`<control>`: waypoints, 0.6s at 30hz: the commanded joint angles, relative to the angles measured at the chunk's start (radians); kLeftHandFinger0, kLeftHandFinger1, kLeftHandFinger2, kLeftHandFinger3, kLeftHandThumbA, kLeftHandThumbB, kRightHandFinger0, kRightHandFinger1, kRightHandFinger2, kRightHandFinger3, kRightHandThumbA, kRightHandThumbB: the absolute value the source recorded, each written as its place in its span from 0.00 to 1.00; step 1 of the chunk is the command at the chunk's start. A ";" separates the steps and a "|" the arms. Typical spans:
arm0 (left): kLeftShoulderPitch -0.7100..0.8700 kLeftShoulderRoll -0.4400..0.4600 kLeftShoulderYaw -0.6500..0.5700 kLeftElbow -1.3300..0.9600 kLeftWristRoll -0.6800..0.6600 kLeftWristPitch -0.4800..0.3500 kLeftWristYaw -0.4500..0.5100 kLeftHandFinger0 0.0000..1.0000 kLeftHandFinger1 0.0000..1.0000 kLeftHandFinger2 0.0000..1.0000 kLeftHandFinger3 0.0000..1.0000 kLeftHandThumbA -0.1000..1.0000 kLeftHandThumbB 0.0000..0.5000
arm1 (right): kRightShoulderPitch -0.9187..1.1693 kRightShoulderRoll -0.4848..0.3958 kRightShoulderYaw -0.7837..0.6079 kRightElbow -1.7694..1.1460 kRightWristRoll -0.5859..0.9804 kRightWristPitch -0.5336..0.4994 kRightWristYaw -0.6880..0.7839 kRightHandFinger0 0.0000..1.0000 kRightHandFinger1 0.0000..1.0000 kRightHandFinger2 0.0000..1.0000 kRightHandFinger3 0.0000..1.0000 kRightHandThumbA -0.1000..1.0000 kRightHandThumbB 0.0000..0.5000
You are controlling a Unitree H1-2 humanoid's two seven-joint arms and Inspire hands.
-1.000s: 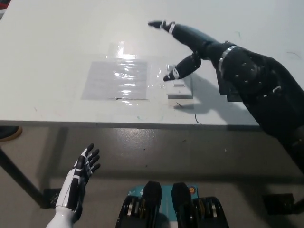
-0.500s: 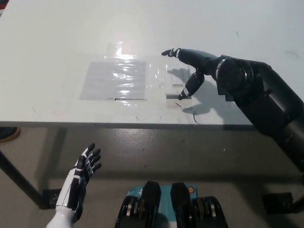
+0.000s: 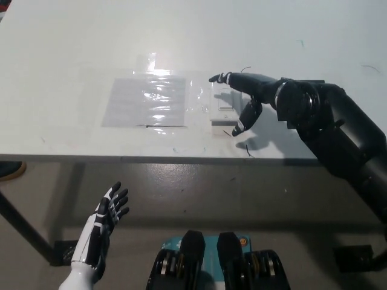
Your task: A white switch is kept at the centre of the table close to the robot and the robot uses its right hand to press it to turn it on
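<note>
Switch (image 3: pixel 225 110) on table (image 3: pixel 72 54), right hand (image 3: pixel 245 99) just beside, fingers spread

- A glossy clear plastic sheet (image 3: pixel 145 101), taped flat on the white table top (image 3: pixel 72 48), lies just to picture-left of the black fingers.
- A thin dark wire scrap (image 3: pixel 249 150) lies just below those fingers.

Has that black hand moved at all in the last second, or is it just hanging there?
Yes. The right hand has come down and drawn back toward the robot, settling at the white switch, which has stayed put on the table. The left hand rests below the table edge.
</note>
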 commanded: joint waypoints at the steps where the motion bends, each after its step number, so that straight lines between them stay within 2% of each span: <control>1: -0.012 0.004 0.000 -0.033 -0.006 -0.018 -0.007 1.00 1.00 1.00 1.00 1.00 0.01 | -0.016 -0.004 0.003 -0.023 -0.032 0.002 0.024 1.00 1.00 1.00 1.00 1.00 0.69; 10: -0.010 0.003 0.003 -0.026 -0.011 -0.021 -0.006 1.00 1.00 1.00 1.00 1.00 0.07 | 0.015 -0.006 0.000 0.004 -0.046 -0.025 0.015 1.00 1.00 1.00 1.00 1.00 0.68; 18: -0.016 0.003 -0.001 -0.029 -0.002 -0.024 -0.004 1.00 1.00 1.00 1.00 1.00 0.04 | 0.023 -0.004 0.029 0.037 -0.077 -0.042 0.019 1.00 1.00 1.00 1.00 1.00 0.70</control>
